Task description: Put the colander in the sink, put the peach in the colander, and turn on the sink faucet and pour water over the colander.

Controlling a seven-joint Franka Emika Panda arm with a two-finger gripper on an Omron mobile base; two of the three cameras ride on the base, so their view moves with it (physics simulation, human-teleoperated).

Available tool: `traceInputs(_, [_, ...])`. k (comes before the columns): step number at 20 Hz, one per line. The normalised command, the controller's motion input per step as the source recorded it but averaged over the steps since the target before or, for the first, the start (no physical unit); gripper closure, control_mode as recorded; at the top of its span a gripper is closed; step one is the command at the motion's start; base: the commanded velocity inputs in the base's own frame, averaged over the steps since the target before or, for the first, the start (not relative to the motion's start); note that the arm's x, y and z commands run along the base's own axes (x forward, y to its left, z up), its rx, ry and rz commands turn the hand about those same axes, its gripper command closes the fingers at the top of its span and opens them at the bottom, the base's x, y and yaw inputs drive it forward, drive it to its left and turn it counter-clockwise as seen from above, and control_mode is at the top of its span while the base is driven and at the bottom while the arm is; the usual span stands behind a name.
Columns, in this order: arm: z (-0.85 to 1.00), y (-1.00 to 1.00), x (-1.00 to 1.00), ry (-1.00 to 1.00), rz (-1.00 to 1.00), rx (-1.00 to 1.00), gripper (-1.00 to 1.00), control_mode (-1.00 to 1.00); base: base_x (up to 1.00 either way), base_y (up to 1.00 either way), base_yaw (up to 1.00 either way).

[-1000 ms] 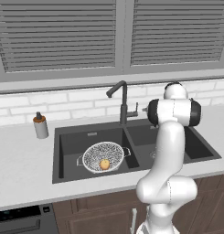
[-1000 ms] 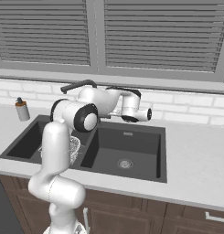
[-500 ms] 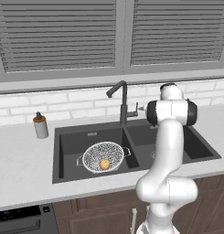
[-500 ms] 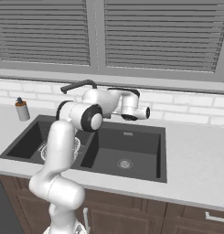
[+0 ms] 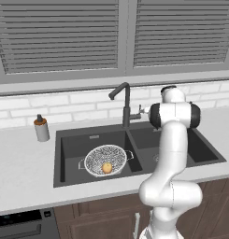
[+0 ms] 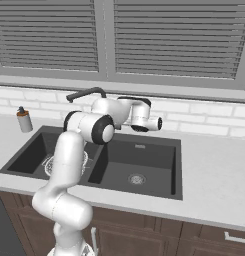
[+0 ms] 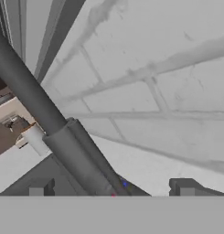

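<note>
The colander sits in the left basin of the dark sink, with the peach inside it. The black faucet rises behind the divider, its spout angled left. My gripper hovers just right of the faucet's column at lever height. In the hand view the gripper is open, and the faucet column runs diagonally between the two fingertips, very close. In the right base view my arm covers most of the colander. I see no water running.
A grey soap bottle with an orange cap stands on the counter left of the sink. The white tiled wall is right behind the faucet, under the window blinds. The right basin holds only its drain.
The hand has crept slightly toward the faucet. The colander and the peach have not moved.
</note>
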Motion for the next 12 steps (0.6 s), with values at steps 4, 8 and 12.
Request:
traceInputs(4, [-0.01, 0.0, 0.36, 0.0, -0.04, 0.0, -1.0, -1.0, 0.0, 0.0, 0.0])
traceInputs(8, [-0.06, 0.0, 0.43, 0.0, -0.06, 0.0, -1.0, -1.0, 0.0, 0.0, 0.0])
traceInputs(12, [-0.19, 0.0, 0.42, 0.0, -0.06, 0.0, -1.0, -1.0, 0.0, 0.0, 0.0])
